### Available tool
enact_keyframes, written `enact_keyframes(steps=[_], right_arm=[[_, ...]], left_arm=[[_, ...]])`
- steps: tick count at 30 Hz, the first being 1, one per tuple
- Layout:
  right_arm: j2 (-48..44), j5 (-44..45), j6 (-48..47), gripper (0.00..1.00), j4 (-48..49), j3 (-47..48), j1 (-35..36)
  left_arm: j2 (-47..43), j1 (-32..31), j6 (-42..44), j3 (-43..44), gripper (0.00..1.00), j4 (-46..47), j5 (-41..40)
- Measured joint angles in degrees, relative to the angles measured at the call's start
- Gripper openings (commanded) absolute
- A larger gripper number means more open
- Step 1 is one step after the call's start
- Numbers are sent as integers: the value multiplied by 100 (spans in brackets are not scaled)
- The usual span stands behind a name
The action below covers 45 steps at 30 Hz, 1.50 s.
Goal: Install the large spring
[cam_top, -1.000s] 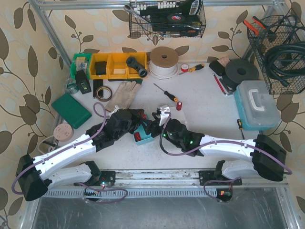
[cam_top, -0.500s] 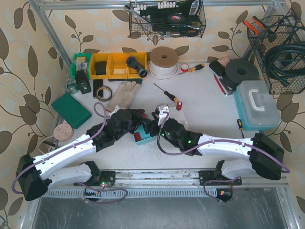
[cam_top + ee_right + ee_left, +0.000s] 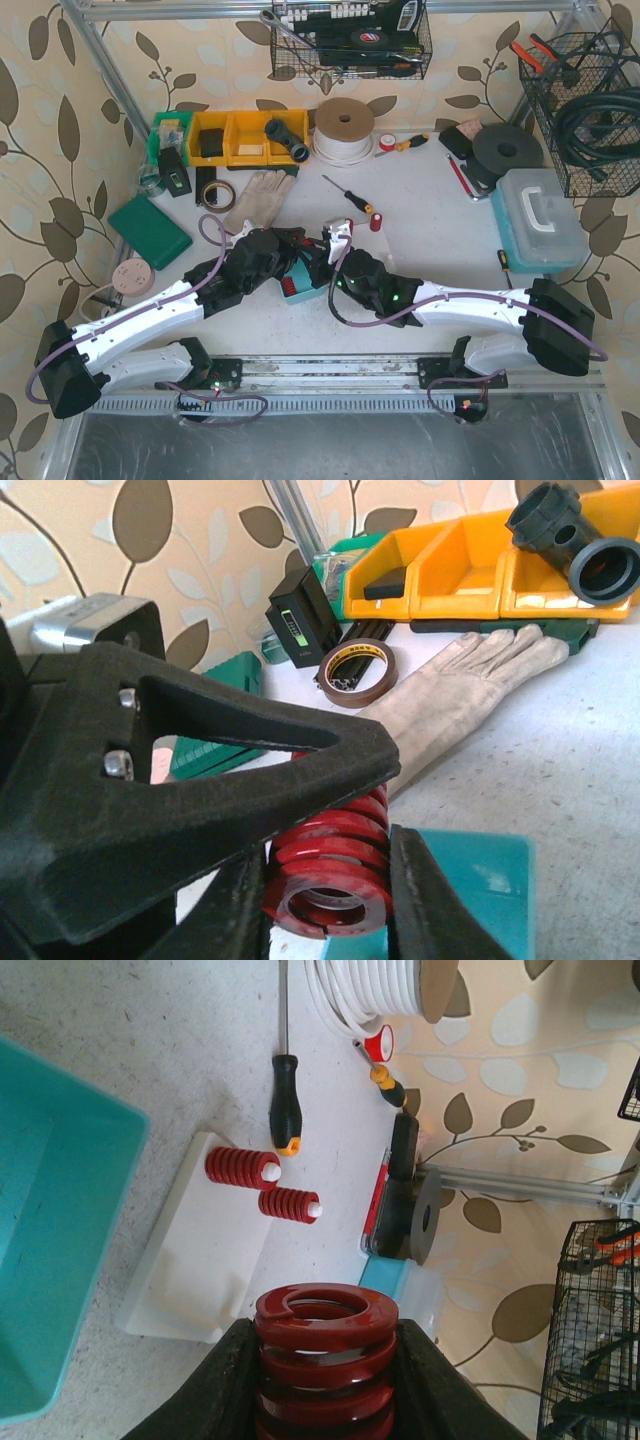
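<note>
Above: left pincer (image 3: 302, 252) and right pincer (image 3: 323, 258) tip to tip beside teal box (image 3: 292, 290) on table (image 3: 430, 220). Left wrist: pressed onto large spring (image 3: 325, 1350), white plate (image 3: 195, 1260) with two small springs (image 3: 240, 1167) beyond. Right wrist: clamped on same spring's other end, glove (image 3: 460, 695) behind.

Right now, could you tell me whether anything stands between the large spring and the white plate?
Nothing visible does: the large spring, held by the left gripper, has the white plate straight ahead. Two smaller springs stand on it.

Red spring (image 3: 325, 1360), teal box (image 3: 60, 1260), yellow bins (image 3: 470, 580)
</note>
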Motion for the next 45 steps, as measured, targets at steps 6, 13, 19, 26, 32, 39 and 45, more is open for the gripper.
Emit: enact_keyframes(steps=[6, 13, 19, 26, 32, 39, 45], right_arm=[[2, -4, -42, 0, 0, 0, -2], [0, -9, -46, 0, 0, 0, -2], [-2, 24, -44, 0, -120, 0, -74], [-197, -306, 28, 0, -74, -90, -295], [-457, -817, 81, 0, -57, -199, -501], [-640, -1270, 81, 0, -37, -229, -535], [-763, -1405, 105, 0, -234, -232, -570]], left_arm=[[0, 0, 2, 0, 15, 0, -15], [0, 0, 44, 2, 60, -7, -13], [-125, -39, 63, 7, 72, -31, -4], [-321, -39, 50, -42, 75, 105, -35], [-356, -37, 177, -188, 74, 389, -26], [-367, -31, 245, -188, 67, 570, -9], [-372, -24, 328, -188, 71, 634, 17]])
